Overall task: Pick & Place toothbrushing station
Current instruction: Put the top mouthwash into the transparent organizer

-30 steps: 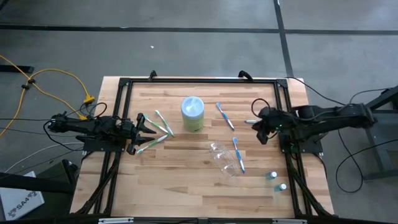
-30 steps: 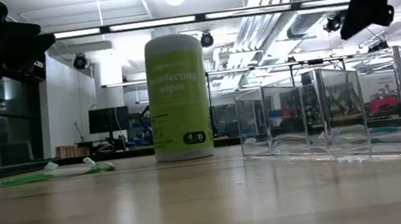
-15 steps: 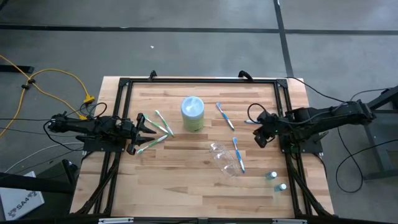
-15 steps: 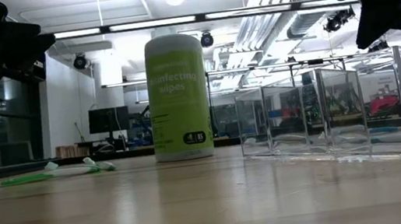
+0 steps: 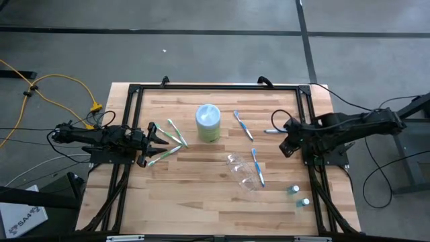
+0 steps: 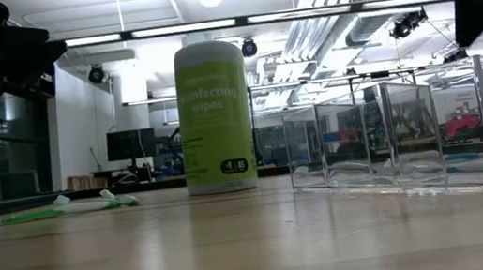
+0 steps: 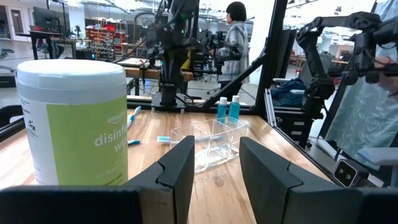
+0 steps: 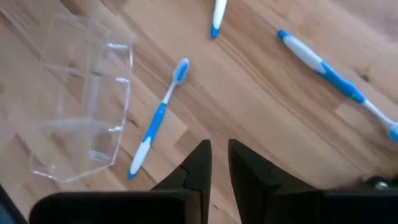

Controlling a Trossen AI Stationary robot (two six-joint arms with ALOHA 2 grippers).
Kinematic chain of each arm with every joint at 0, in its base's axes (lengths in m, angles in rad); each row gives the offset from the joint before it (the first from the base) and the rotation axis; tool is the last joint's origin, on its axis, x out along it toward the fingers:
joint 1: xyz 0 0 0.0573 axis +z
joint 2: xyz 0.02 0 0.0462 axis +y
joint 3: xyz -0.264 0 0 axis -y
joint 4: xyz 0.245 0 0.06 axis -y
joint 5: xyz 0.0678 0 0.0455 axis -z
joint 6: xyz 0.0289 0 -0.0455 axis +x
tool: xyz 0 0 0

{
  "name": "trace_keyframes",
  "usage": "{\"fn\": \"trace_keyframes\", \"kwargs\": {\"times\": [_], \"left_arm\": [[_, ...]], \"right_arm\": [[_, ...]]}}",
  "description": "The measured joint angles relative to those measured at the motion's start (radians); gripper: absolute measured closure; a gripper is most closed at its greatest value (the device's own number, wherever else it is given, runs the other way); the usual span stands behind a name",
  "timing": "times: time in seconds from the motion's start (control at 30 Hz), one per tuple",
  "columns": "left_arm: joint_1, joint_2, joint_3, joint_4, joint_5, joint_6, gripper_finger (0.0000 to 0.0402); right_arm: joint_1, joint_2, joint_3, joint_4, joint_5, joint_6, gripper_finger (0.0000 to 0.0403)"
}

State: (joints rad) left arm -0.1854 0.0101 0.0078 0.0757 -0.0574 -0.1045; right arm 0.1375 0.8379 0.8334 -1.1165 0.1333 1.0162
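Note:
The clear plastic container (image 5: 240,171) lies on the table right of centre; it also shows as the container (image 8: 81,112) in the right wrist view. A blue-white toothbrush (image 8: 155,121) lies flat beside it, and another blue-white toothbrush (image 5: 243,125) lies farther back. Three green-white toothbrushes (image 5: 176,134) lie flat at the left, in front of my left gripper (image 5: 160,136), which is open, level and holds nothing. Two white-capped blue bottles stand near the right front. My right gripper (image 8: 219,155) hangs above the table right of the container, pointing steeply down, with a narrow gap between its fingers and nothing in it.
A tall green wipes canister (image 5: 207,123) stands upright at the middle back, between the two groups of toothbrushes. A black frame (image 5: 215,87) runs around the table's edges. People and other robot arms show in the room beyond the table.
My right gripper has shifted a little toward the table's right edge, staying above the table. It has rolled about its own axis and tipped more steeply downward. Nothing on the table has moved.

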Motion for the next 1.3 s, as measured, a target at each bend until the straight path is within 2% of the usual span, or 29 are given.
{"fn": "trace_keyframes", "kwargs": {"times": [0.27, 0.43, 0.57, 0.87, 1.1, 1.3], "left_arm": [[0.000, 0.000, 0.000, 0.000, 0.000, 0.000, 0.0277], [0.000, 0.000, 0.000, 0.000, 0.000, 0.000, 0.0277], [0.000, 0.000, 0.000, 0.000, 0.000, 0.000, 0.0277], [0.000, 0.000, 0.000, 0.000, 0.000, 0.000, 0.0277], [0.000, 0.000, 0.000, 0.000, 0.000, 0.000, 0.0277], [0.000, 0.000, 0.000, 0.000, 0.000, 0.000, 0.0277]], "right_arm": [[0.000, 0.088, 0.060, 0.005, 0.019, -0.050, 0.0357], [0.007, 0.201, 0.060, 0.007, -0.058, -0.045, 0.0357], [0.054, 0.263, 0.060, 0.005, -0.115, -0.001, 0.0357], [0.266, 0.265, 0.180, -0.185, -0.044, 0.305, 0.0357], [0.428, 0.277, 0.191, -0.191, -0.003, 0.536, 0.0357], [0.531, 0.320, 0.191, -0.191, -0.013, 0.689, 0.0357]]}}
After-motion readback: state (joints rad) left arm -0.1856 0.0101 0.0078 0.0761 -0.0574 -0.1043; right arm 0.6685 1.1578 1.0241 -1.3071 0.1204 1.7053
